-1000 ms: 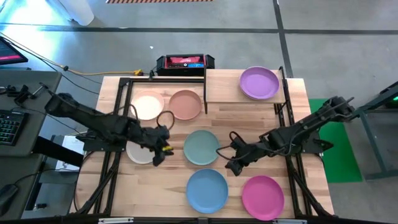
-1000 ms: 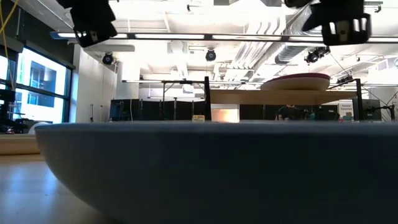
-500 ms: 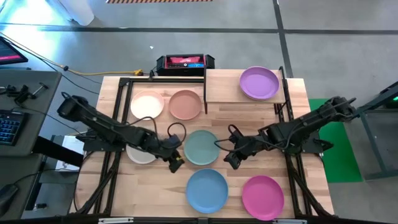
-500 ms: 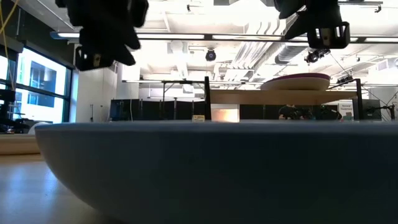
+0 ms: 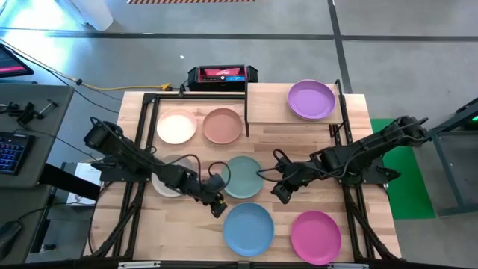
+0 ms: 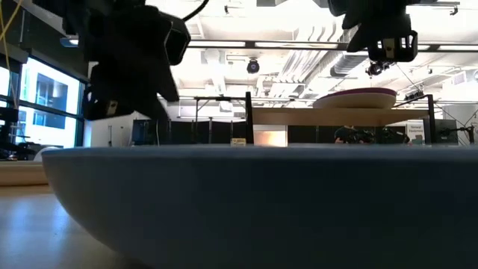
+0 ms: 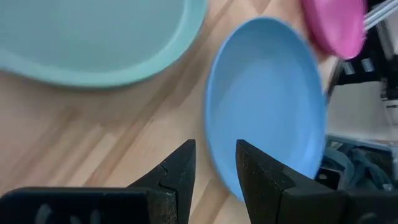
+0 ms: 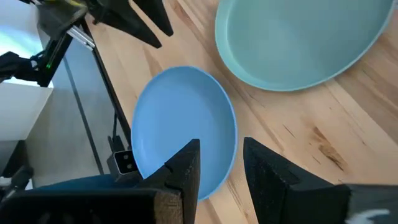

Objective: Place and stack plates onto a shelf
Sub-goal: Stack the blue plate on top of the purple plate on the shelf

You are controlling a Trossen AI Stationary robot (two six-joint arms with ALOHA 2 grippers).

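The blue plate (image 5: 249,228) lies flat near the table's near edge and fills the low view (image 6: 246,202). My left gripper (image 5: 217,206) is open, hovering over the plate's far-left rim (image 7: 211,143). My right gripper (image 5: 280,194) is open over its far-right rim (image 8: 231,140). In the low view both hang above the plate, apart from it. The teal-green plate (image 5: 241,177) lies between them. The purple plate (image 5: 311,99) rests on the light-wood shelf (image 5: 267,104). The magenta plate (image 5: 315,236) lies right of the blue one.
A pale pink plate (image 5: 177,125) and a terracotta plate (image 5: 222,125) lie at the far left. A white plate (image 5: 169,181) is partly hidden under my left arm. Black frame rails (image 5: 138,172) run along both table sides. The shelf's left half is bare wood.
My left gripper has swung from over the white plate toward the table's near edge and right, and dropped lower, ending at the blue plate's far-left rim. My right gripper has stayed almost still near the plate's far-right rim. No plate has moved.
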